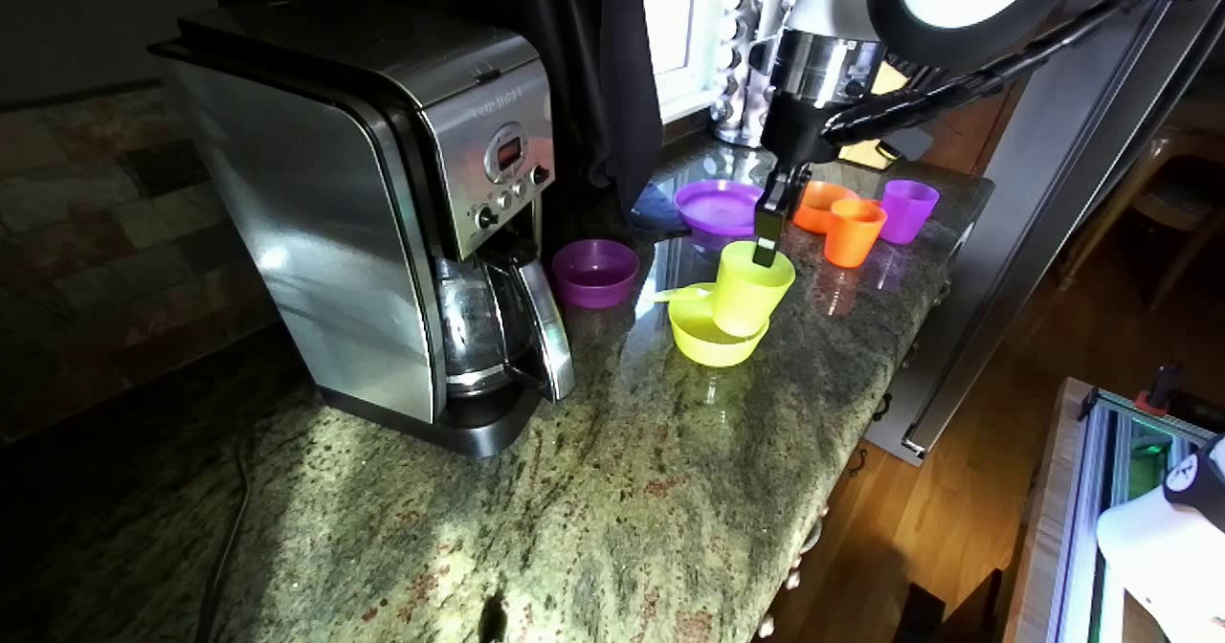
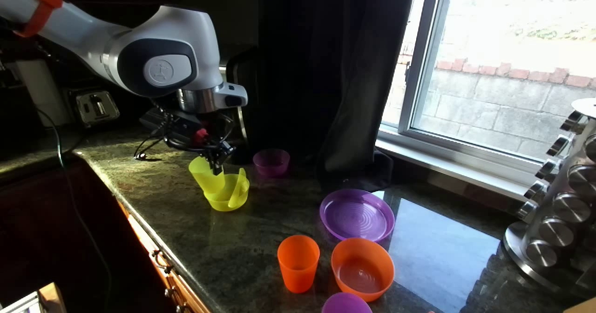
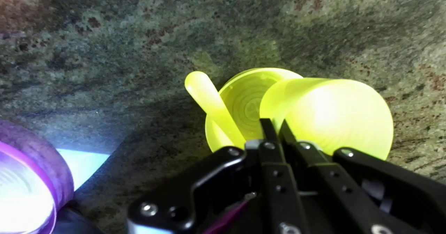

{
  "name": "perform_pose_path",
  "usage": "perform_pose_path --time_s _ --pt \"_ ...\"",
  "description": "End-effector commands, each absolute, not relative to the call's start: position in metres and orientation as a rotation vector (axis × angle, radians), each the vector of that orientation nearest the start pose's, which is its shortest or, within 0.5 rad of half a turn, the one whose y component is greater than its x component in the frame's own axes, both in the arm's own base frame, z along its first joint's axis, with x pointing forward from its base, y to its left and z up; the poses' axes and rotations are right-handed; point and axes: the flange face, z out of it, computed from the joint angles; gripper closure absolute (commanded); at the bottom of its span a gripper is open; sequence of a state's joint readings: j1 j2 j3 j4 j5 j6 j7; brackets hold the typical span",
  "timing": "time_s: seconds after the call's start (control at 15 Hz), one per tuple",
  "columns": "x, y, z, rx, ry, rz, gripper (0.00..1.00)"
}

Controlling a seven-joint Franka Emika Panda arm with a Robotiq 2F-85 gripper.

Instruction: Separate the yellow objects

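A yellow cup (image 1: 751, 299) is tilted over the yellow bowl (image 1: 706, 346), its base at or just above the bowl's inside; I cannot tell if they touch. My gripper (image 1: 766, 255) is shut on the cup's wall, one finger inside the cup and one outside. In the wrist view the fingertips (image 3: 273, 124) pinch the rim of the cup (image 3: 343, 112). A yellow utensil (image 3: 212, 100) leans in the bowl (image 3: 249, 94), its handle past the rim; its lower end is hidden. The cup (image 2: 204, 175) and bowl (image 2: 226, 205) also show in an exterior view.
A purple bowl (image 1: 594, 279) stands near the coffee maker (image 1: 383, 203). A purple plate (image 2: 357, 217), orange cup (image 2: 298, 264), orange bowl (image 2: 363, 271) and purple cup (image 2: 347, 304) stand together further along the counter. A spice rack (image 2: 561, 210) is by the window.
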State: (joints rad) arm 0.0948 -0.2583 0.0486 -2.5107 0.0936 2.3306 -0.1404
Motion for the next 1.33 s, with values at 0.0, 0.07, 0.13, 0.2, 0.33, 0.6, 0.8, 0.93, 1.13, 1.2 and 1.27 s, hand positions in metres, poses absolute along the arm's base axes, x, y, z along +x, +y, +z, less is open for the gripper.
perform_pose_path --time_s 0.0,0.07,0.13,0.2,0.33,0.6,0.8,0.93,1.13,1.2,1.27 --pt "0.434 0.076 0.391 -3.039 -0.380 -0.050 0.99" --pt "0.434 0.079 0.390 -3.039 -0.386 -0.019 0.99" --pt "0.433 0.083 0.389 -3.035 -0.401 0.013 0.99" --pt "0.433 0.087 0.388 -3.033 -0.408 0.039 0.99" --pt "0.433 0.095 0.386 -3.034 -0.429 0.067 0.99" --pt "0.438 0.121 0.374 -3.045 -0.505 0.089 0.99" --pt "0.445 0.141 0.357 -3.051 -0.563 0.141 0.99" --pt "0.449 0.151 0.346 -3.052 -0.595 0.178 0.99" --pt "0.454 0.157 0.337 -3.049 -0.628 0.212 0.99" --pt "0.456 0.158 0.335 -3.049 -0.632 0.219 0.99" --pt "0.456 0.157 0.337 -3.043 -0.632 0.217 0.99"
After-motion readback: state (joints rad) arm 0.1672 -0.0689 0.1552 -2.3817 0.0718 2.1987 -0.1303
